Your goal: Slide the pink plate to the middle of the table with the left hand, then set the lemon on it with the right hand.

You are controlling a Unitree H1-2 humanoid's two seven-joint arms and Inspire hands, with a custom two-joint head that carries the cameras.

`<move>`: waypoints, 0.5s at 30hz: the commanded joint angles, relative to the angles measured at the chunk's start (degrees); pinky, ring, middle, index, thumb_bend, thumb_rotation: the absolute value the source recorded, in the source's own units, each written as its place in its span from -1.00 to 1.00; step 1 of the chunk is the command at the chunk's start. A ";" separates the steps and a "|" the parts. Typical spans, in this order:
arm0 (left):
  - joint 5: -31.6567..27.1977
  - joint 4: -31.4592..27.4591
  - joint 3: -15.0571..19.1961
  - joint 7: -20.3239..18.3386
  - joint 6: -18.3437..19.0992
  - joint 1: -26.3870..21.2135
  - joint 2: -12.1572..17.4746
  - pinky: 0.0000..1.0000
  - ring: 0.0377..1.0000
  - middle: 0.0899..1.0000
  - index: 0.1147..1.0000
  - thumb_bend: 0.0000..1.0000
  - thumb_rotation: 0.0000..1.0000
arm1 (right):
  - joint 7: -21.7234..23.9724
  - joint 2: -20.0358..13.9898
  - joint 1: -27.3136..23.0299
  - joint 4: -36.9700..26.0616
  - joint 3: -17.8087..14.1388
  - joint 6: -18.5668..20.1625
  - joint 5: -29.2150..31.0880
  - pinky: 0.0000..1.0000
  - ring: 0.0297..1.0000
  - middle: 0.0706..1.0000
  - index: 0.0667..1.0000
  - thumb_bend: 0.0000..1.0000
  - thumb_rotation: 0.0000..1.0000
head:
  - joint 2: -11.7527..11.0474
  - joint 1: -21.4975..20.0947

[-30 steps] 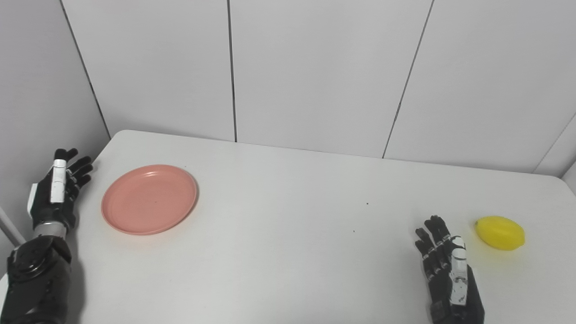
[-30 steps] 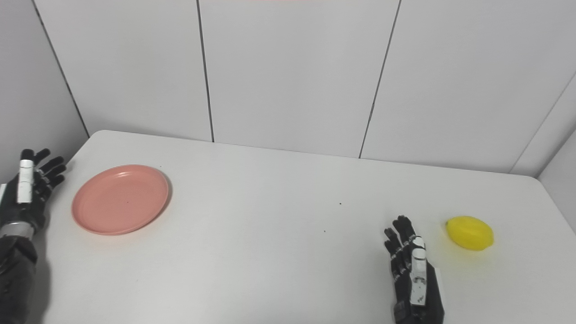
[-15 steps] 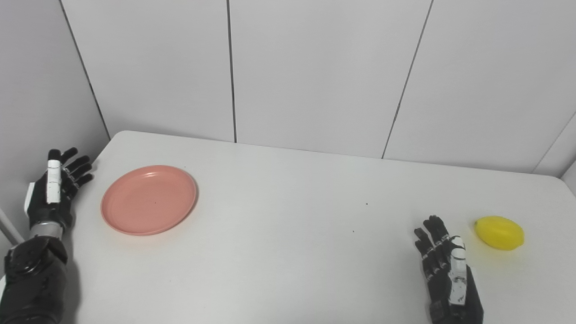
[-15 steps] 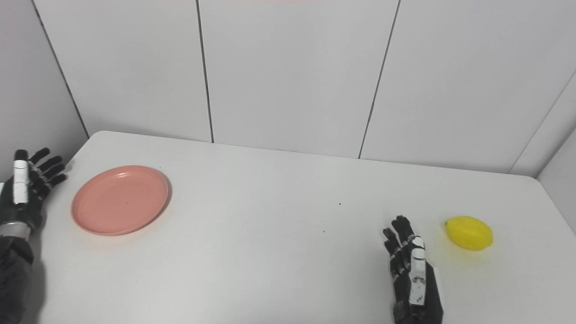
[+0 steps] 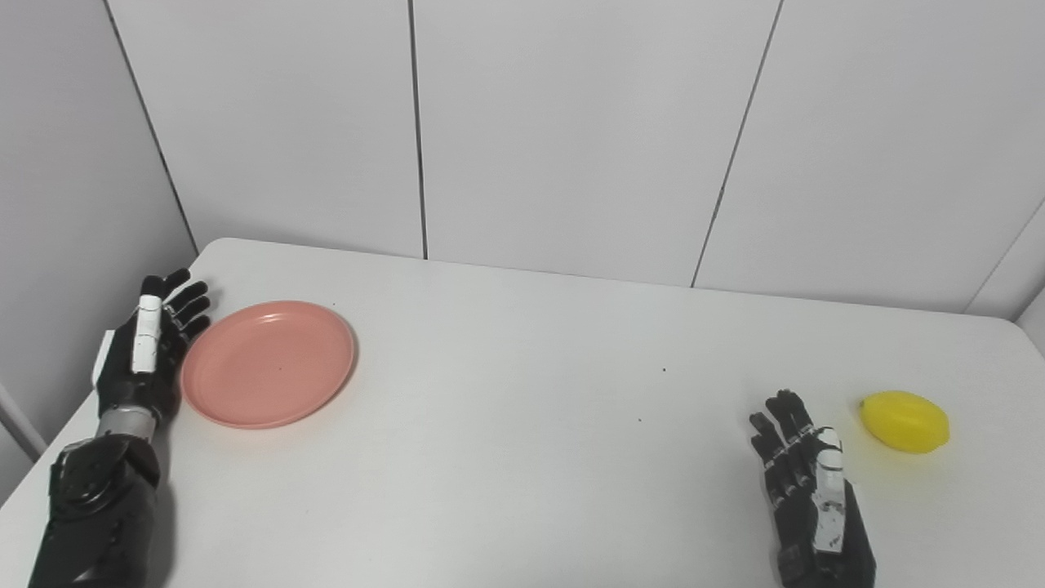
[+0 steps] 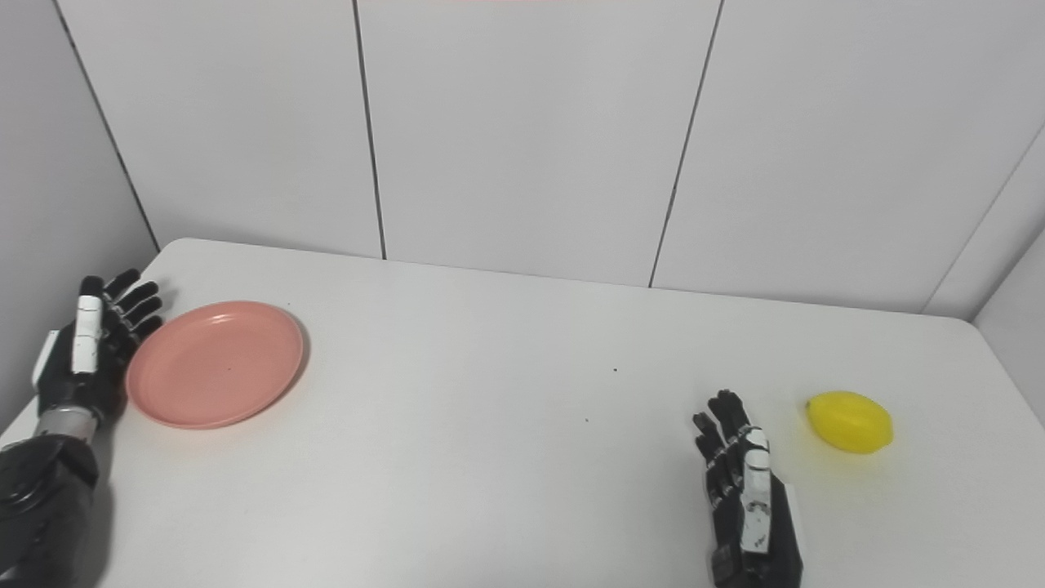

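Observation:
A pink plate (image 5: 269, 363) lies flat on the white table (image 5: 522, 457) at the left. My left hand (image 5: 147, 351) is open, held edge-on with fingers stretched out, right beside the plate's left rim; I cannot tell whether it touches. A yellow lemon (image 5: 904, 421) lies at the right side of the table. My right hand (image 5: 808, 490) is open and empty, resting near the front edge, a little left of and in front of the lemon.
Grey panelled walls stand behind the table and along its left side. The table's rounded left corner lies just behind my left hand. Two small dark specks (image 5: 663, 370) mark the table's middle.
My left hand has moved right, from beyond the table's left edge to the plate's left rim. The plate, lemon and right hand have not moved.

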 commanded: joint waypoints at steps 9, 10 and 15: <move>0.10 -3.23 -1.22 -0.52 1.09 -0.38 0.13 0.85 0.75 0.67 0.73 1.00 0.69 | 0.47 1.80 2.78 4.13 0.75 -1.70 0.38 0.94 0.81 0.86 0.79 0.28 0.92 | 0.20 0.12; 0.13 -2.66 -1.36 -0.74 0.79 -0.51 0.16 0.87 0.77 0.70 0.75 1.00 0.70 | 0.47 1.81 2.79 4.15 0.74 -1.78 0.37 0.94 0.80 0.85 0.79 0.27 0.91 | 0.18 0.16; 0.54 -4.99 -1.98 0.51 2.34 -0.05 -0.76 0.82 0.74 0.65 0.72 1.00 0.71 | 0.36 1.88 2.76 3.94 0.71 -1.47 0.47 0.93 0.79 0.84 0.78 0.27 0.90 | 0.18 0.16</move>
